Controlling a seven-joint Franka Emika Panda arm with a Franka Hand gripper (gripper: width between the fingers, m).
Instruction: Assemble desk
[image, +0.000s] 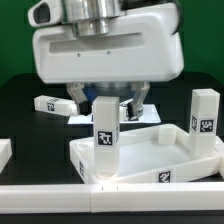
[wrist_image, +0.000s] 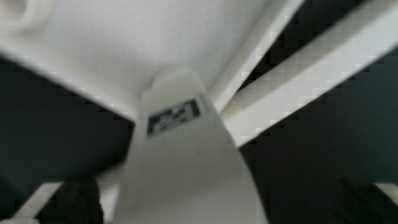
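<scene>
White gripper (image: 107, 100) filling the upper frame, tray-like tabletop (image: 150, 150) on the black table (image: 30, 130) toward the exterior view's right, leg (image: 105, 130) upright at its near corner, second leg (image: 203, 115) upright in another corner, third leg (image: 50, 102) lying flat, fingers (image: 136, 102) spread apart either side of the first leg's top.

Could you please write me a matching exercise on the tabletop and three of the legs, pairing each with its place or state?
Things (left and right are the exterior view's):
1. left leg
2. middle leg
3. right leg
4. tabletop

States:
A. stands in a tabletop corner
B. lies rim up on the table
C. lies flat, away from the tabletop
D. stands upright outside the tabletop

Pairs: 1-C, 2-A, 3-A, 4-B.
</scene>
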